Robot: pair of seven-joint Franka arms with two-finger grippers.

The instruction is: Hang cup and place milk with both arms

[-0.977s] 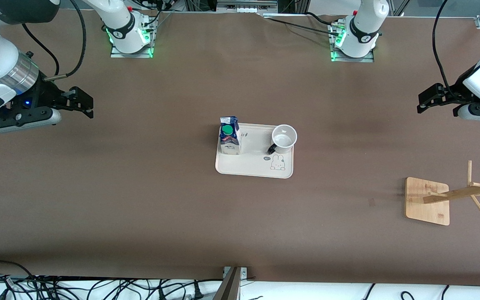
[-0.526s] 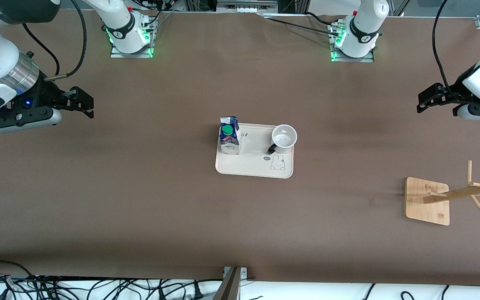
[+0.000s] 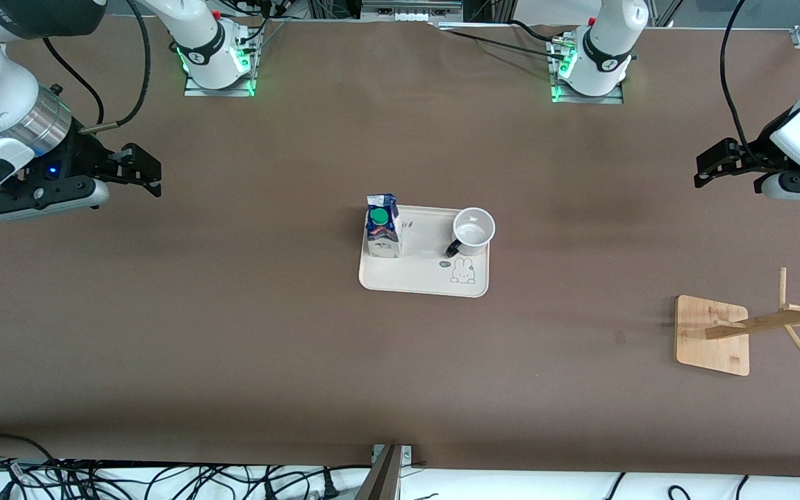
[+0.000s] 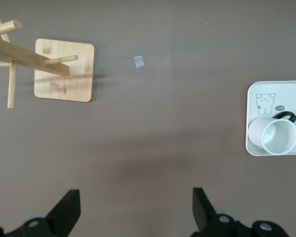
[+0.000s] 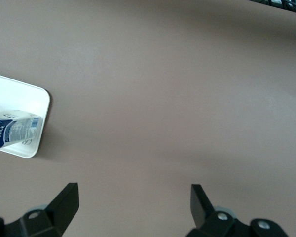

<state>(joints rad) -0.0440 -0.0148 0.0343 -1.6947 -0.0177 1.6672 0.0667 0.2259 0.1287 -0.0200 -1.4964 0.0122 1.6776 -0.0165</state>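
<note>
Though wide apart, both jaws empty.

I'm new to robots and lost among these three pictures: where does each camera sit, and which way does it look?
Front view: high across the table, facing both bases; shows the tray with milk and cup, the wooden rack, the open left gripper and open right gripper.
Left wrist view: on the left arm's wrist, looking down past its fingers at rack, tray and cup.
Right wrist view: on the right arm's wrist, looking down past its fingers at the tray's corner and milk.
Shared: both wrist views show the tray.
</note>
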